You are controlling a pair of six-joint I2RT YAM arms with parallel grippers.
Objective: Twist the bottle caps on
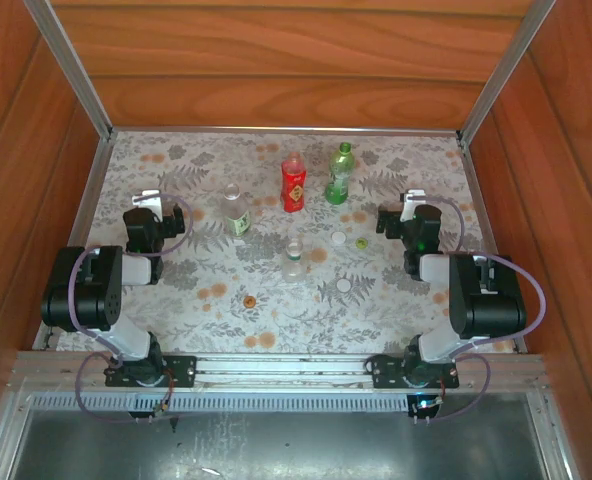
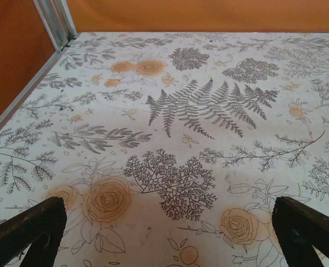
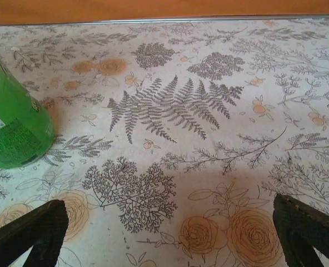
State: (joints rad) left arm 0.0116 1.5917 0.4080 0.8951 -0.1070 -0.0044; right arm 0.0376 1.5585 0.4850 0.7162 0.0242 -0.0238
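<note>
Standing upright: red plastic bottle with yellow mark [image 1: 293, 183]; green plastic bottle [image 1: 340, 175] just right of it; clear green-labelled bottle [image 1: 236, 212] left; small clear bottle [image 1: 293, 258] nearer arms. Lay loose: white round cap [image 1: 338, 239], second white cap [image 1: 344, 285], yellow-green cap [image 1: 361, 243] right-near of red bottle; orange-red cap [image 1: 248, 300] left-near. Hung empty, jaws wide apart: left gripper [image 2: 167, 231] far left of red bottle, right gripper [image 3: 167, 231] far right.
</note>
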